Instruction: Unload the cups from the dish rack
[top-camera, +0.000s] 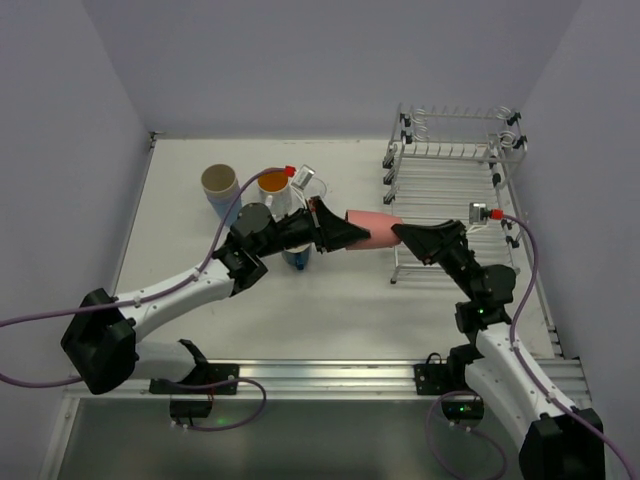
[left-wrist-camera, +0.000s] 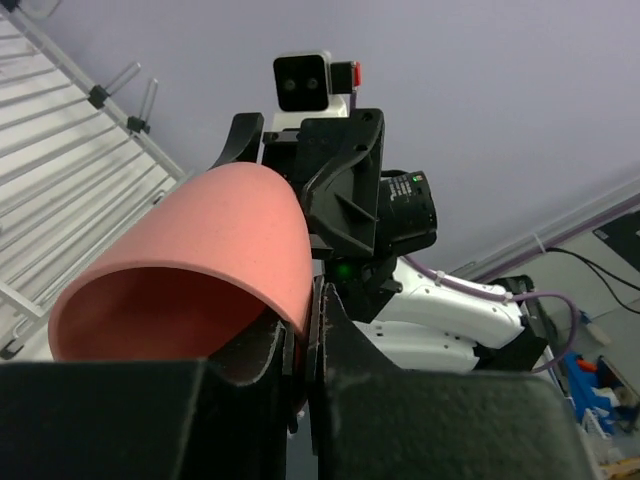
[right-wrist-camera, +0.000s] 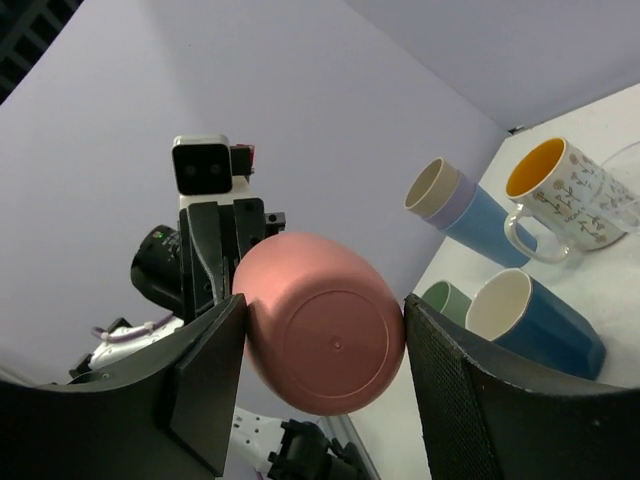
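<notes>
Black fingers of my left pincer (left-wrist-camera: 305, 345) clamp the pink cup (left-wrist-camera: 200, 250) by its rim; my right pincer (right-wrist-camera: 322, 310) flanks its base, gripping or not I cannot tell. Beyond it the dish rack (top-camera: 450, 170) looks bare; other cups (top-camera: 272, 190) stand beside my left. Only this one is left to unload, I judge.

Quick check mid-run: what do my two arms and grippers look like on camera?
Left arm and right arm match: white links, black joints. Left gripper and right gripper are black, two-fingered. Purple cables feed white wrist cameras with red tabs.
</notes>
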